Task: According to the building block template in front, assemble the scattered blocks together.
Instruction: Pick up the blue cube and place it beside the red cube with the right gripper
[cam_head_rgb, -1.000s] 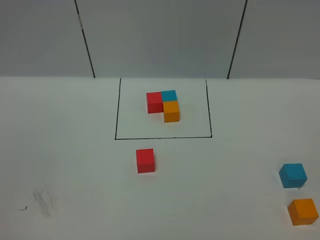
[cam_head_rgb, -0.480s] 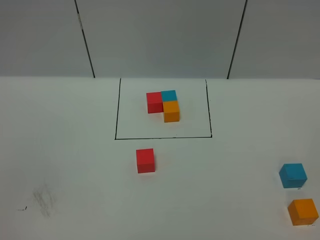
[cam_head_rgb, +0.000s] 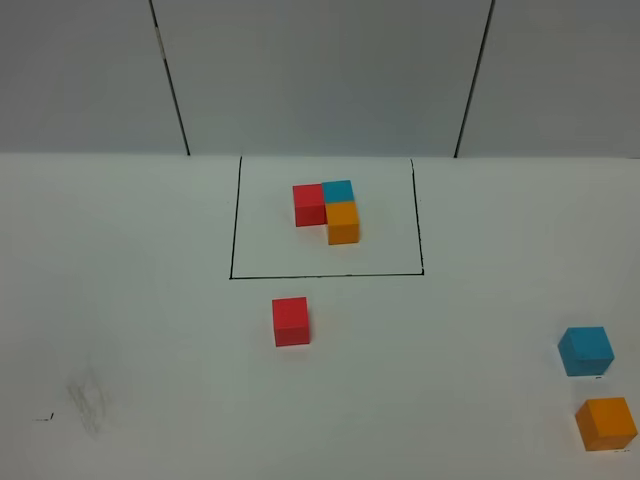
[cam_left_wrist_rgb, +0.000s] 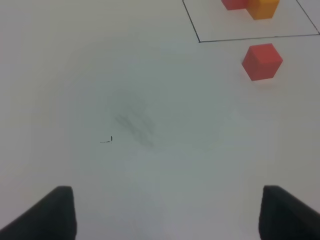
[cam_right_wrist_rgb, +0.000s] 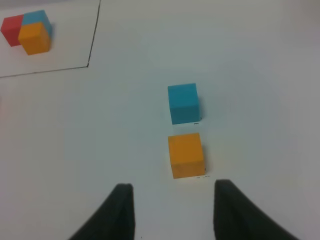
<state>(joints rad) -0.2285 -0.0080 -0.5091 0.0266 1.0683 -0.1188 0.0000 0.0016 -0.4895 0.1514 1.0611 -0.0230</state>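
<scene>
The building block template is an L of red, cyan-blue and orange cubes inside a black outline at the back centre; it also shows in the right wrist view as the template. Of the scattered blocks, the red one lies just in front of the outline. The blue one and the orange one lie at the right edge. My left gripper is open over bare table, well away from the red block. My right gripper hangs just short of the orange block, its fingers apart with nothing between them.
The black outline frames the template on the white table. A faint grey smudge marks the table at the front left. A grey wall with two dark seams stands behind. Neither arm shows in the exterior high view.
</scene>
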